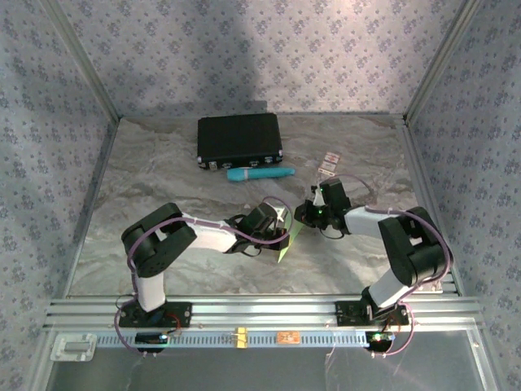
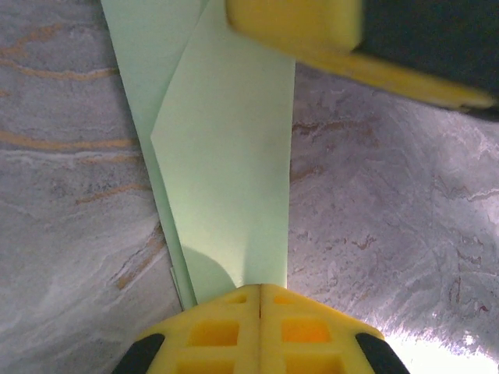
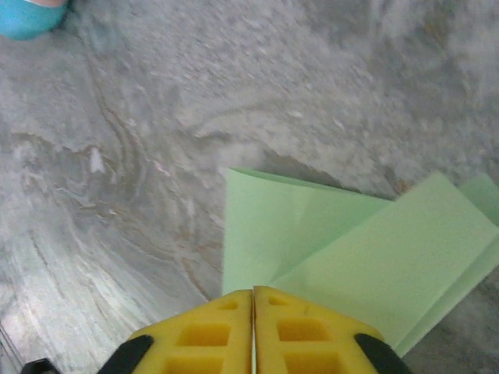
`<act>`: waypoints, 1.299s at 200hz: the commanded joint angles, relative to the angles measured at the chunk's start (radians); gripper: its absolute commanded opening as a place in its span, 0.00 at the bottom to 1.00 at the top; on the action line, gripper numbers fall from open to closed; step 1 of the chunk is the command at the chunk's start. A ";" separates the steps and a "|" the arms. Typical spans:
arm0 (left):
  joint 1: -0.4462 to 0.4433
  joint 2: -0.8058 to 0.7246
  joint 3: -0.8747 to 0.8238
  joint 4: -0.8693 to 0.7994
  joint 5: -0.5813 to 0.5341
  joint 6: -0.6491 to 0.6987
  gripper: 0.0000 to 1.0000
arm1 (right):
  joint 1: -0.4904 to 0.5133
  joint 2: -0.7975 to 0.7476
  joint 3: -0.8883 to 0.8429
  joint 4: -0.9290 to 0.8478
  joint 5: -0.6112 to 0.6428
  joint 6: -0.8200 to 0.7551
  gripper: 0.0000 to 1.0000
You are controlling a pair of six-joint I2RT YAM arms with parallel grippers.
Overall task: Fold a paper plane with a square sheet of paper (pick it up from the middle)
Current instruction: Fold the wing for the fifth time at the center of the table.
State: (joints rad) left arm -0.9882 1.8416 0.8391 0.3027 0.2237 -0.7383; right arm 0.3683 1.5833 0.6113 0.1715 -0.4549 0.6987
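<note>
The pale green sheet of paper (image 2: 234,156) is folded into a long narrow shape with an angled flap on top, and it hangs between my two grippers above the marbled table. My left gripper (image 2: 260,290) is shut on its near end. At the paper's far end, a yellow finger of the right gripper (image 2: 296,23) overlaps it. In the right wrist view the right gripper (image 3: 253,294) is shut on an edge of the paper (image 3: 351,249), whose layers fan out to the right. From above, the two grippers (image 1: 273,224) (image 1: 313,213) meet mid-table with the paper (image 1: 286,242) below them.
A black case (image 1: 239,138) lies at the back of the table with a teal tube (image 1: 259,173) just in front of it; the tube's end (image 3: 27,15) also sits in the corner of the right wrist view. Small cards (image 1: 328,163) lie at the back right. Patterned walls enclose the table.
</note>
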 commanded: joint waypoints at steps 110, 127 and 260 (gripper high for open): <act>0.004 -0.075 0.132 -0.247 0.088 0.057 0.08 | -0.001 0.031 -0.076 0.005 0.078 0.028 0.07; 0.007 -0.044 0.169 -0.243 0.126 0.057 0.09 | 0.000 0.026 -0.083 0.005 0.079 0.030 0.07; 0.012 0.039 0.084 -0.194 0.120 -0.001 0.12 | -0.005 0.006 -0.116 0.008 0.090 0.035 0.07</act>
State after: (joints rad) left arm -0.9760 1.9049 0.9710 0.1711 0.3328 -0.7456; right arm 0.3672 1.5795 0.5320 0.2672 -0.4263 0.7292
